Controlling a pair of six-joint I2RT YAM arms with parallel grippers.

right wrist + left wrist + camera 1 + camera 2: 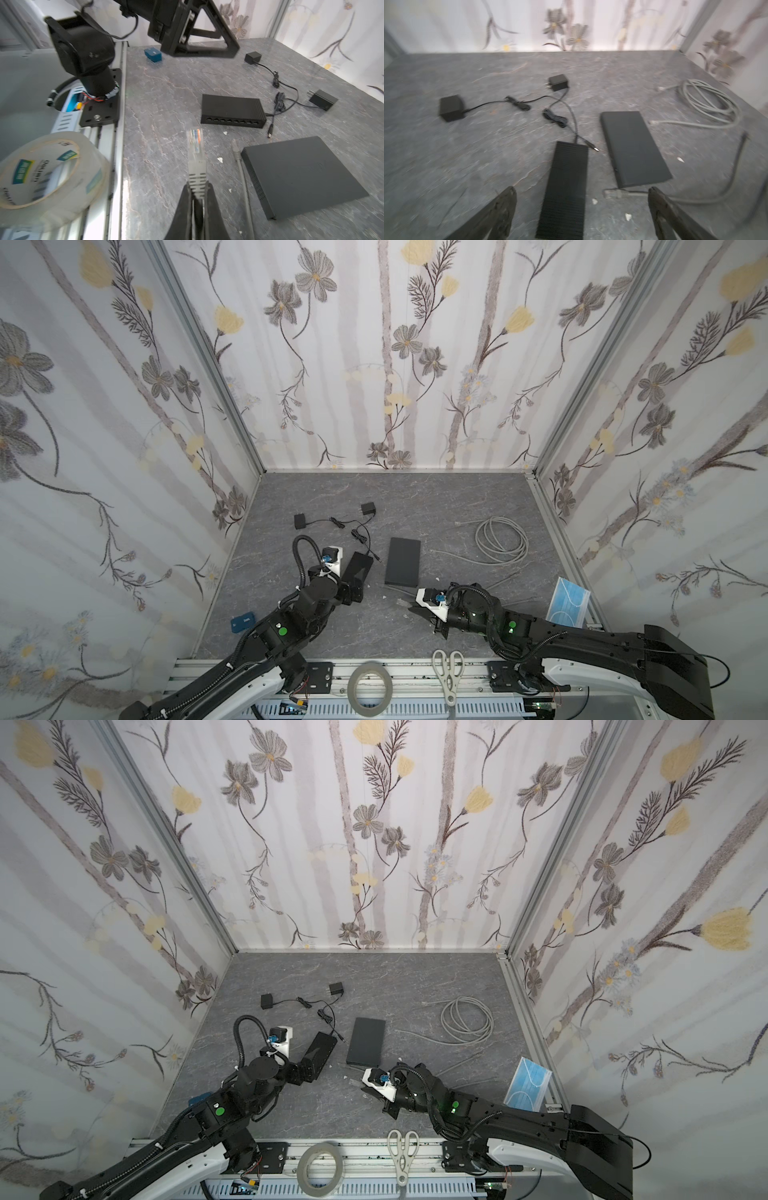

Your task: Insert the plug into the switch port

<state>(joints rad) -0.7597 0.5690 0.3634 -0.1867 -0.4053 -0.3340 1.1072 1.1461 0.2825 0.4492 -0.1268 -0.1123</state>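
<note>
Labels: the tape roll (47, 170) is lying on the front rail. It is carrying green-and-blue stickers with white characters and dark print on its core, all too blurred to read. The small blue box (153, 54) is showing a white mark, also unreadable.

Plug (195, 143): a clear RJ45 connector is showing orange, blue and white wires inside, with a grey ribbed boot behind it. The right gripper (198, 197) is pinching the boot, its jaws clenched around it. The plug is sticking out past the fingertips above the grey marbled table (415, 506). It is hanging near the switch but apart from it, pointing just to one side of the port row.

Switch (232, 112): a black box with a ribbed top is lying flat on the table. The row of ports on its front face is turned toward the right wrist camera. A black barrel connector (270, 133) is lying loose on the table by one end of the switch.

Left gripper (582, 191): the jaws are standing wide apart and released, holding nothing. The two fingers (500, 207) are straddling the near end of the switch (564, 187) without touching it, as far as the blur allows.

A flat black box (403, 560) is lying beside the switch (359, 568), and a second loose grey plug (235, 148) is resting against its corner.
</note>
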